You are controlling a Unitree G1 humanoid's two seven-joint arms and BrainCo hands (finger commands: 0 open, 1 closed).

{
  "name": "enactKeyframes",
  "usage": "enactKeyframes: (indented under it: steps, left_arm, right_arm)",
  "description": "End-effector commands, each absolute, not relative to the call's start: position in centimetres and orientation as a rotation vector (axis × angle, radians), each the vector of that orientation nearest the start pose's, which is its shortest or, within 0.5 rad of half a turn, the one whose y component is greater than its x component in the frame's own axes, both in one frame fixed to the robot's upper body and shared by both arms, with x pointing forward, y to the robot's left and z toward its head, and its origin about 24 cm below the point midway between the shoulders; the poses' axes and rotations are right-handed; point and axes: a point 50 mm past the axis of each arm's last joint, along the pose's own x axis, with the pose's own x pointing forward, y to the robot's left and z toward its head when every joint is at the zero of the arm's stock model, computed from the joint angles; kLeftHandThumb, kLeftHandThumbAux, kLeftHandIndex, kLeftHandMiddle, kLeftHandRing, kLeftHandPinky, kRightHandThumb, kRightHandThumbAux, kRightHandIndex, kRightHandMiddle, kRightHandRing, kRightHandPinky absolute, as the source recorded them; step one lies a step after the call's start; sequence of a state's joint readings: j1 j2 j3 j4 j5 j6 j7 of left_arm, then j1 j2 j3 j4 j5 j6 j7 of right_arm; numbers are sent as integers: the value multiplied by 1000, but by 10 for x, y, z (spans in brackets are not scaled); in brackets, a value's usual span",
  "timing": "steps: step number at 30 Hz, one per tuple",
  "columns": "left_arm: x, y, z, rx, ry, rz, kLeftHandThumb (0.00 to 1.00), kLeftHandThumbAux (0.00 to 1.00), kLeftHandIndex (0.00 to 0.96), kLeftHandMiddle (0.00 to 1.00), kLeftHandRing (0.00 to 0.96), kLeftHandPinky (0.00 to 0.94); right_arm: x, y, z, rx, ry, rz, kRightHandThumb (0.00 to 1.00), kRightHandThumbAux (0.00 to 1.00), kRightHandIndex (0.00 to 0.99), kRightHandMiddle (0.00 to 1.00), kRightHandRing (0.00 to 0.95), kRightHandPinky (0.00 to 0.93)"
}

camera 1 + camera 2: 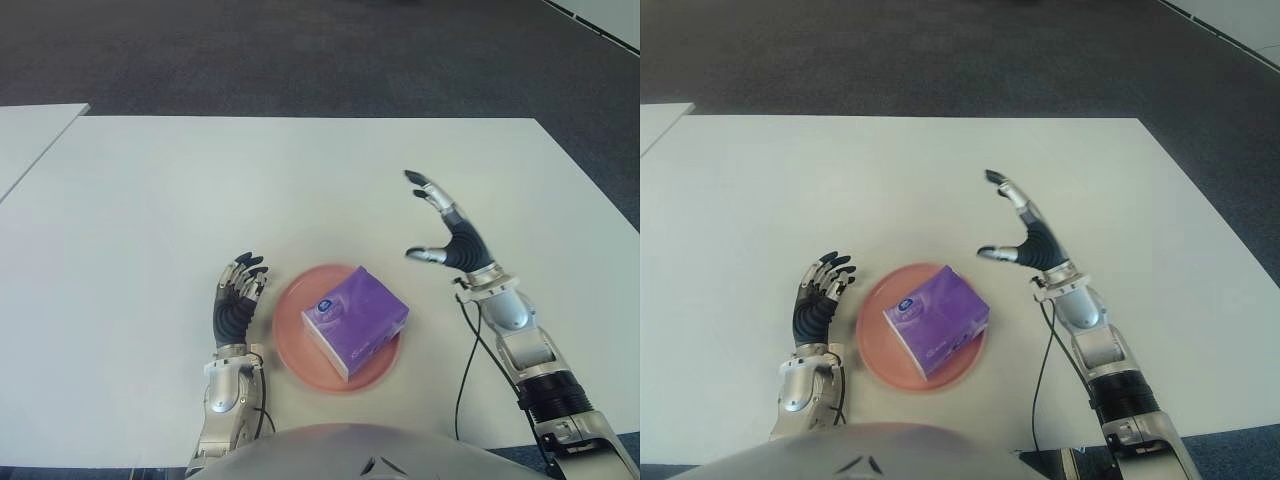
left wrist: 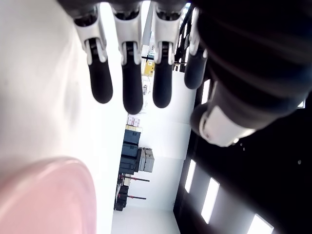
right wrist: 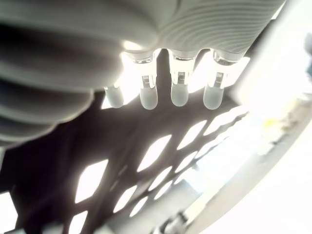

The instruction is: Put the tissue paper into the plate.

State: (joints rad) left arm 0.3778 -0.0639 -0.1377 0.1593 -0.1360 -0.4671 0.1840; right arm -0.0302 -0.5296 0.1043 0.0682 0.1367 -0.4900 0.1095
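Observation:
A purple tissue pack (image 1: 355, 321) lies on the pink plate (image 1: 289, 345) near the table's front edge. My right hand (image 1: 437, 225) is raised above the table to the right of the plate, fingers spread and holding nothing. In the right wrist view its fingers (image 3: 179, 90) stretch out straight with nothing between them. My left hand (image 1: 238, 295) shows just left of the plate, fingers extended and empty. The left wrist view shows its fingertips (image 2: 132, 91) straight and the plate's rim (image 2: 48, 195) close by.
The white table (image 1: 200, 190) spreads wide around the plate. A second white table (image 1: 25, 135) stands at the far left, with dark carpet (image 1: 300, 50) beyond. A black cable (image 1: 465, 370) hangs along my right forearm.

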Motion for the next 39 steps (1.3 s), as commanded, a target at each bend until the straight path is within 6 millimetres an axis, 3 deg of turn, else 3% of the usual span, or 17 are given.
enactKeyframes:
  steps: [1, 6, 16, 20, 22, 31, 39]
  left_arm:
    - [144, 119, -46, -268, 236, 297, 230, 715, 249, 310, 353, 362]
    - [141, 121, -46, -265, 239, 297, 231, 715, 242, 307, 352, 359]
    - [127, 123, -48, -254, 275, 312, 204, 702, 203, 273, 328, 337]
    - [123, 124, -47, -254, 271, 312, 193, 690, 178, 249, 307, 322]
    - [121, 125, -46, -255, 266, 318, 190, 686, 168, 241, 300, 319]
    - [116, 131, -40, -237, 233, 348, 191, 674, 123, 221, 283, 319]
    - [111, 133, -37, -235, 217, 338, 213, 649, 146, 214, 266, 306]
  right_arm:
    - [234, -220, 67, -222, -175, 257, 6, 513, 39, 43, 0, 0]
    - [216, -212, 44, -168, -75, 230, 30, 549, 48, 41, 0, 0]
    - [209, -205, 42, -163, -64, 225, 43, 561, 49, 40, 0, 0]
    - [201, -200, -20, -18, 128, 133, 63, 590, 49, 57, 37, 64]
    - [200, -198, -30, 21, 157, 116, 75, 597, 51, 69, 57, 97]
    - [198, -193, -35, 95, 142, 81, 138, 576, 88, 118, 120, 177]
    - [195, -190, -46, 136, 167, 63, 169, 566, 105, 139, 143, 181]
